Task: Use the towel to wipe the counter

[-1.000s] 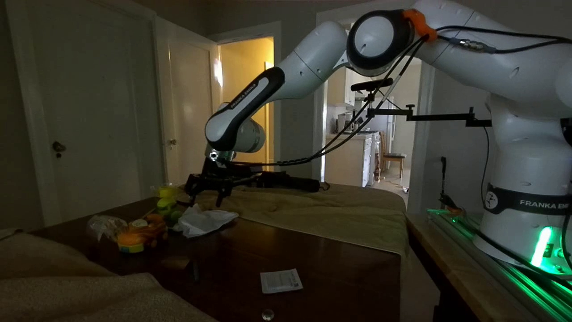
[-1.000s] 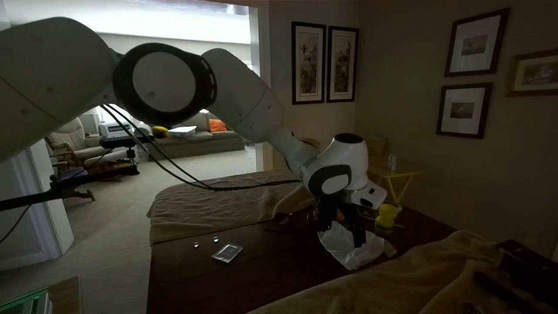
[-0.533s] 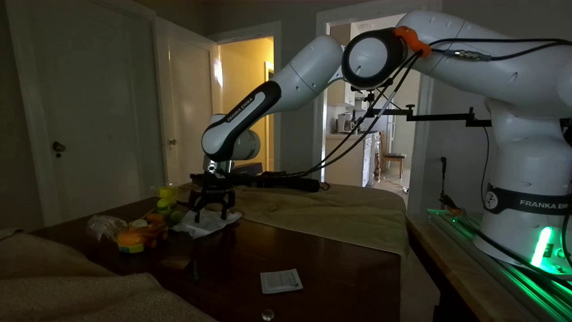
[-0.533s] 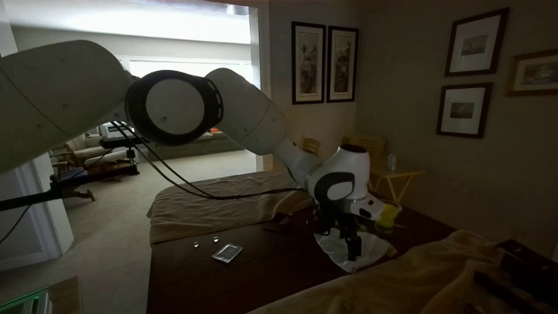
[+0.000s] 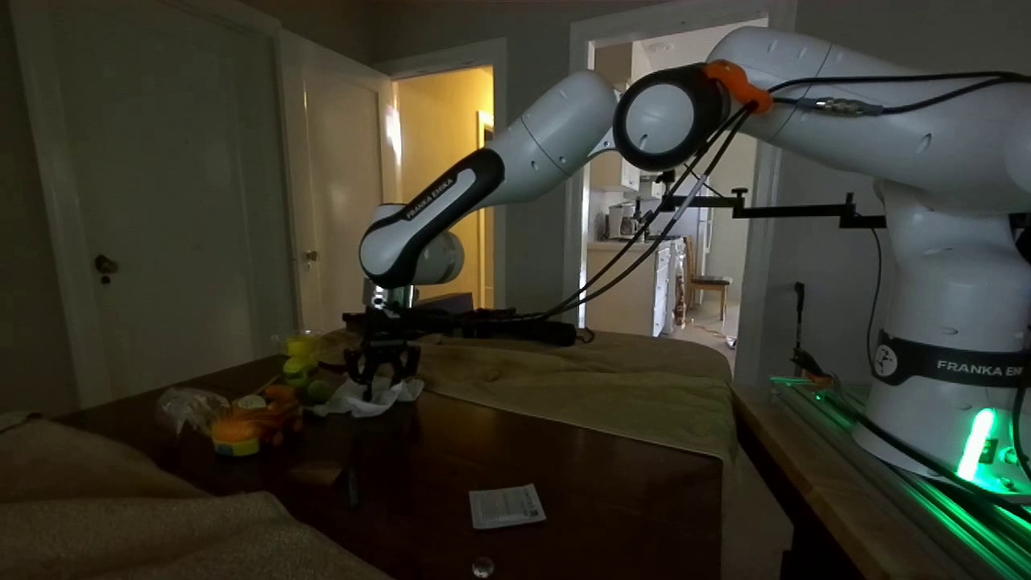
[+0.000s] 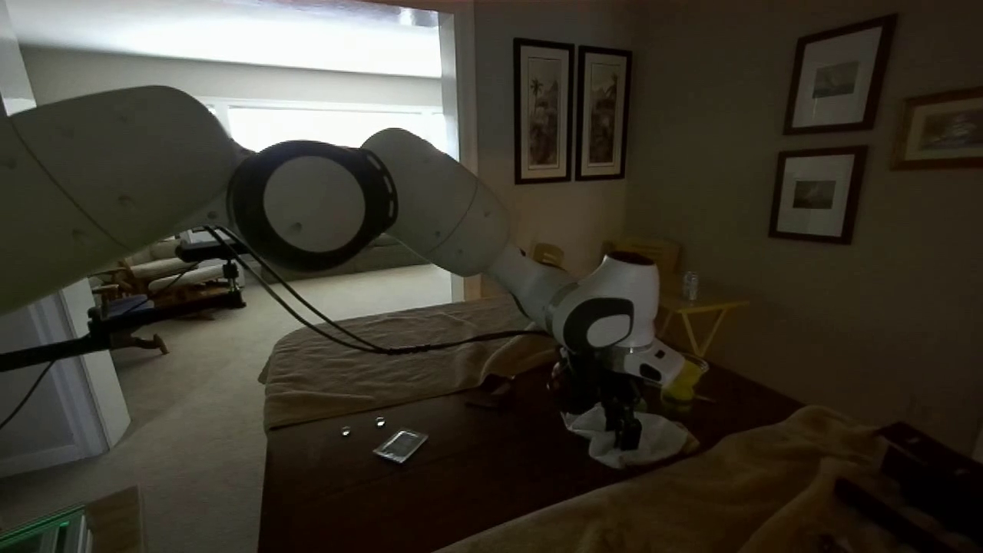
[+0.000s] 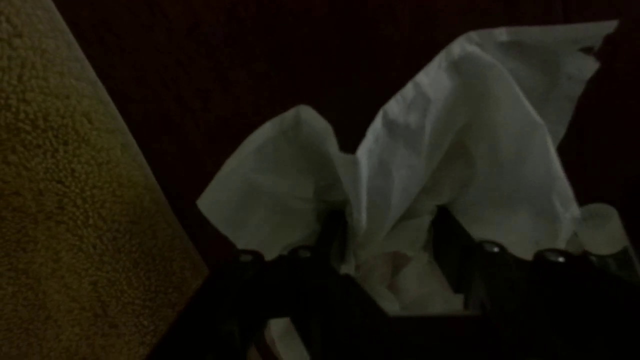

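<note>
The towel, a thin white sheet (image 7: 500, 150), lies crumpled on the dark wooden counter (image 5: 596, 467). My gripper (image 7: 390, 214) points down into it, its fingertips at the cloth. Folds of the towel rise bunched between the two fingers, which stand part-way apart with a gap still visible around the cloth. In both exterior views the black gripper (image 5: 383, 388) is low over the towel (image 6: 660, 438), covering its middle. The dim light hides whether both pads press on the fabric.
Beside the towel are an orange toy (image 5: 258, 419), clear plastic wrap (image 5: 193, 407) and a yellow-green toy (image 5: 302, 362). A small packet (image 6: 401, 445) and glass beads (image 6: 345, 432) lie on the counter. Brown blankets (image 5: 564, 395) cover its ends.
My gripper has come down from above onto the towel and turned more upright. Its fingers have since moved closer together, gathering the towel into folds between them.
</note>
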Robot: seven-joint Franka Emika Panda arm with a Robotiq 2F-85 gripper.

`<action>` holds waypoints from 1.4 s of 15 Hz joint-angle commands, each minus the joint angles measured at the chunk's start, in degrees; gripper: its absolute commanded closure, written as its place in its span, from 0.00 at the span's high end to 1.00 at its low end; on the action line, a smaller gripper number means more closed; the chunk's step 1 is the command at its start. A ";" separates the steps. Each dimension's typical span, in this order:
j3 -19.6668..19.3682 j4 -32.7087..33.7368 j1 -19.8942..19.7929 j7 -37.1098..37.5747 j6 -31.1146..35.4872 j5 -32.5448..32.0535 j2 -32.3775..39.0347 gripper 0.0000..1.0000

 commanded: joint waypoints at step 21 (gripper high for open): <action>5.31 -0.16 2.93 0.15 0.64 0.11 0.22 0.01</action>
